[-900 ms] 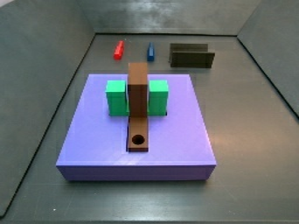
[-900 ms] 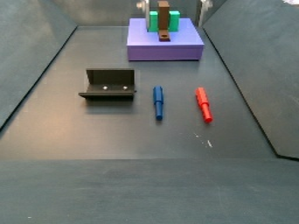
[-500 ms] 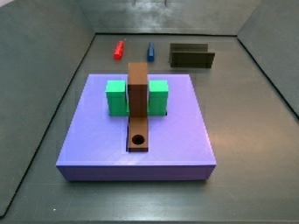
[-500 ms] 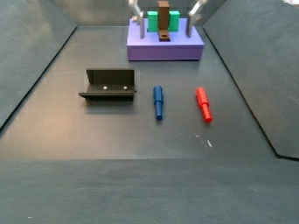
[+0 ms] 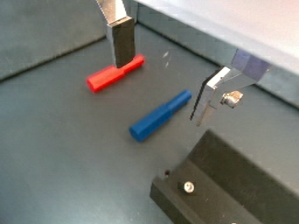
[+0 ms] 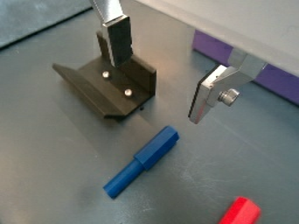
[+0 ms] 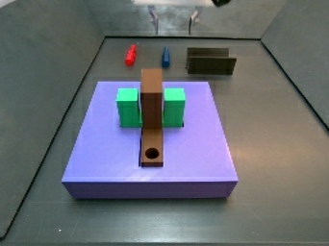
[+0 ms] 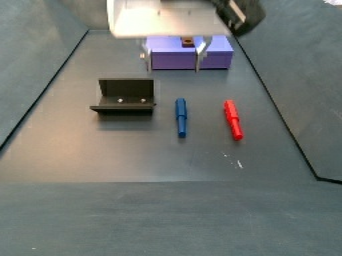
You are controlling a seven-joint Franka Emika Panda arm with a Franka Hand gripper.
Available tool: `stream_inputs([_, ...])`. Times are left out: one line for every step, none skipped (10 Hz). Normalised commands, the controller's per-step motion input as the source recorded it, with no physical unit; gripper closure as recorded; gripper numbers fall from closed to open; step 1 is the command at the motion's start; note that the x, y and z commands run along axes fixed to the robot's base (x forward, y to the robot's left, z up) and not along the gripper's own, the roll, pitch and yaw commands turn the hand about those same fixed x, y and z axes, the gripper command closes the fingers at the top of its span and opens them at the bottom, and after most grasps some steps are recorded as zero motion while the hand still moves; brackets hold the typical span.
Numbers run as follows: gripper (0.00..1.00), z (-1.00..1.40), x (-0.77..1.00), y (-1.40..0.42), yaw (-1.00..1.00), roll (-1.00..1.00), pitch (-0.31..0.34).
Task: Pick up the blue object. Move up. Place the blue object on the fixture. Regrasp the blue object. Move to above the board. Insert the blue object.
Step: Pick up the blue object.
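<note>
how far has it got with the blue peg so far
Nothing looks done: the blue object lies flat on the floor beside the red peg, ungrasped. In hand: the gripper hangs above the blue object, its fingers apart and holding nothing. Left: pick up, place on the fixture, regrasp, move above the board, insert.

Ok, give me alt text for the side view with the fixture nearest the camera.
The open gripper hangs above the floor in front of the purple board. On the floor lie the dark fixture, the blue peg and the red peg, side by side.
</note>
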Motion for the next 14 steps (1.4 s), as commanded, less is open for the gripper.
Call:
stream_inputs([0.00,-0.65,0.19,0.00,0.11,-0.19,0.000])
stream_inputs([0.00,-0.63,0.12,0.00,0.05,-0.14,0.000])
stream_inputs([0.00,-0.55,0.00,0.00,0.00,-0.09,-0.019])
stream_inputs([0.00,-0.56,0.00,0.03,0.00,-0.11,-0.020])
stream_inputs([0.00,-0.56,-0.02,0.03,0.00,-0.07,-0.043])
stream_inputs([0.00,-0.48,-0.19,0.08,0.01,-0.06,-0.084])
stream_inputs([0.00,-0.38,-0.21,0.11,0.02,-0.09,-0.079])
stream_inputs([0.00,-0.36,-0.19,0.09,0.03,-0.09,-0.073])
stream_inputs([0.00,-0.34,-0.14,0.07,0.03,-0.11,-0.064])
stream_inputs([0.00,-0.35,-0.11,0.04,0.05,-0.11,-0.063])
stream_inputs([0.00,-0.33,-0.15,0.00,0.05,-0.10,-0.066])
stream_inputs([0.00,0.00,0.00,0.00,-0.01,0.00,0.000])
stream_inputs([0.00,0.00,0.00,0.00,0.00,0.00,0.000])
stream_inputs([1.00,0.00,0.00,0.00,0.00,0.00,0.000])
